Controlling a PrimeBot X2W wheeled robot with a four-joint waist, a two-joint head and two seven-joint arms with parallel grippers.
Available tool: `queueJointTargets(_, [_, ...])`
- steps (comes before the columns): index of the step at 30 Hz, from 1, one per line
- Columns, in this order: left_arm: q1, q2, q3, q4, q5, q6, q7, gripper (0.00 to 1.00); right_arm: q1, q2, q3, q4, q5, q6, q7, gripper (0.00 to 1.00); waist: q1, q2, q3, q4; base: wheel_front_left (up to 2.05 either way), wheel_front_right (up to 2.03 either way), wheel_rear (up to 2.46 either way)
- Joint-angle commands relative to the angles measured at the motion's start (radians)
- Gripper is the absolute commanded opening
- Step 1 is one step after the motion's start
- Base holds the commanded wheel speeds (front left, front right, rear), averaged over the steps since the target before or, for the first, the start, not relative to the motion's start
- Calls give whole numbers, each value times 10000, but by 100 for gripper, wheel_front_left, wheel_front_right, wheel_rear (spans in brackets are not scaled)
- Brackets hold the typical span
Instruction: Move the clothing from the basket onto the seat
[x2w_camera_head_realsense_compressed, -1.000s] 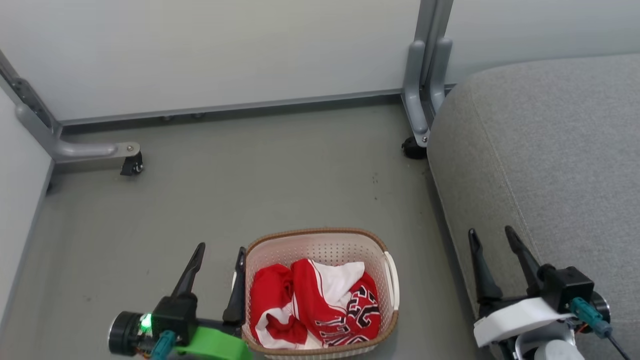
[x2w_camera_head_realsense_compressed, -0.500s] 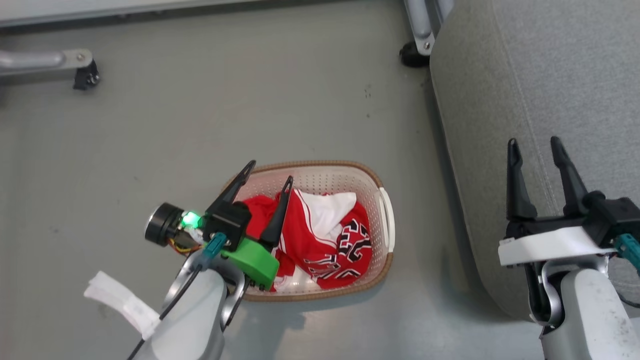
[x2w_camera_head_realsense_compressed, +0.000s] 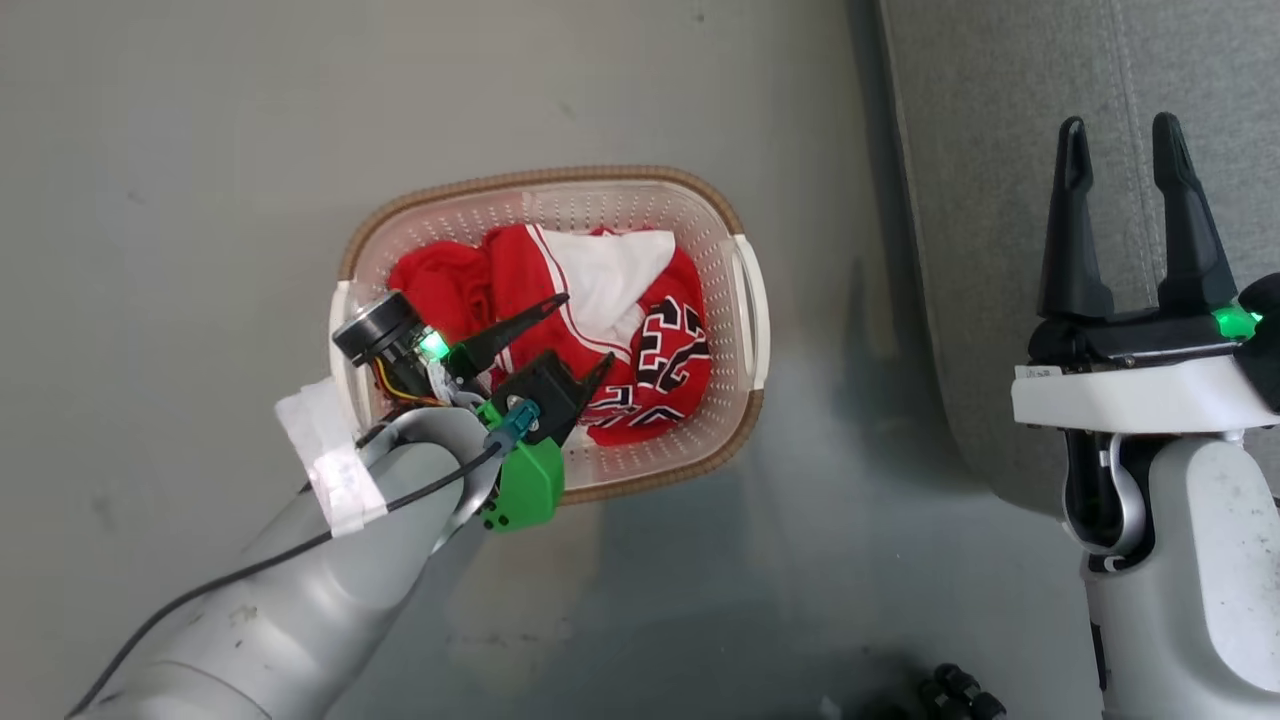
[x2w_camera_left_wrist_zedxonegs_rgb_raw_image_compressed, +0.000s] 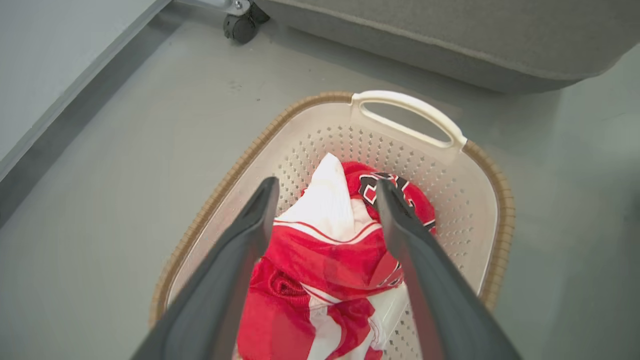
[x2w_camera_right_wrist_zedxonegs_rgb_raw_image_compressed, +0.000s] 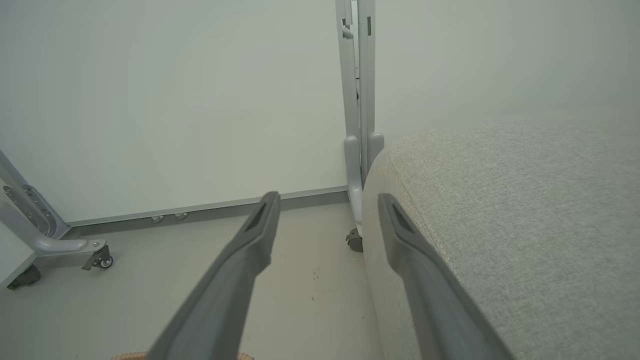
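Head view: the basket (x2w_camera_head_realsense_compressed: 540, 180) sat on the grey floor (x2w_camera_head_realsense_compressed: 200, 200). The seat (x2w_camera_head_realsense_compressed: 1000, 200) was near its right side, with a strip of bare floor between them.
Clothing: the red and white clothing (x2w_camera_head_realsense_compressed: 620, 300) lay bunched up inside the basket, from its left end to its right end.
Left gripper: the left gripper (x2w_camera_head_realsense_compressed: 588, 327) was spread wide over the middle of the basket. Its fingers pointed down at the clothing, one on each side of a white fold. I could not tell if they touched the cloth.
Right gripper: the right gripper (x2w_camera_head_realsense_compressed: 1118, 125) was spread wide and held nothing. It hung over the seat's left edge.
Edges: the basket had a brown rim and a white handle (x2w_camera_left_wrist_zedxonegs_rgb_raw_image_compressed: 407, 107) on the end facing the seat. The seat's corner was round and soft.
Room to move: the floor was bare on the basket's left and far sides. A small black wheel (x2w_camera_left_wrist_zedxonegs_rgb_raw_image_compressed: 241, 27) stood by the seat's far corner.
Writing: black letters and numbers with white edges showed on the clothing. They were too crumpled to read. A tiny label (x2w_camera_head_realsense_compressed: 1040, 372) on the right gripper was too small to read.
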Motion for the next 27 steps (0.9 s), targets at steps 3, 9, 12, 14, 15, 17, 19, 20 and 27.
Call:
queueJointTargets(3, [-1010, 163, -1161, 590, -523, -20, 1, 100, -376, -14, 167, -321, 161, -3, -31, 100, -2, 0, 1566, -755, 0, 0, 0])
queueJointTargets(9, [-2107, 145, -3092, 1643, -1148, -21, 19, 100, -599, -10, 349, -752, 371, -3, -32, 100, -2, 0, 2234, -951, 0, 0, 0])
queueJointTargets(12, [-2307, 71, -3578, 2076, -1051, -21, 202, 100, -749, -14, 424, -818, 504, -3, -32, 100, -2, 0, 2483, -1071, 0, 0, 0])
queueJointTargets(14, [-2460, 40, -3659, 2327, -825, -22, 372, 100, -830, -13, 482, -851, 560, -3, -32, 100, -2, 0, 2660, -1161, 0, 0, 0])
queueJointTargets(15, [-2398, 5, -3674, 2429, -591, -22, 483, 100, -858, -11, 514, -870, 600, -3, -32, 100, -2, 0, 2748, -1213, 0, 0, 0])
queueJointTargets(17, [-2275, -33, -3676, 2611, -246, -22, 669, 100, -968, -13, 559, -923, 663, -3, -32, 100, -2, 0, 2913, -1311, 0, 0, 0])
queueJointTargets(19, [-2177, -32, -3672, 2780, -9, -22, 811, 100, -1054, -11, 623, -965, 709, -3, -31, 100, -2, 0, 3052, -1404, 0, 0, 0])
queueJointTargets(20, [-2116, -24, -3677, 2889, 262, -22, 868, 100, -1079, -11, 664, -957, 738, -3, -32, 100, -2, 0, 3125, -1461, 0, 0, 0])
queueJointTargets(27, [-2521, -17, -3678, 3721, 968, -22, 821, 100, -1096, -13, 798, -1016, 869, -3, -31, 100, -2, 0, 3502, -1759, 0, 0, 0])
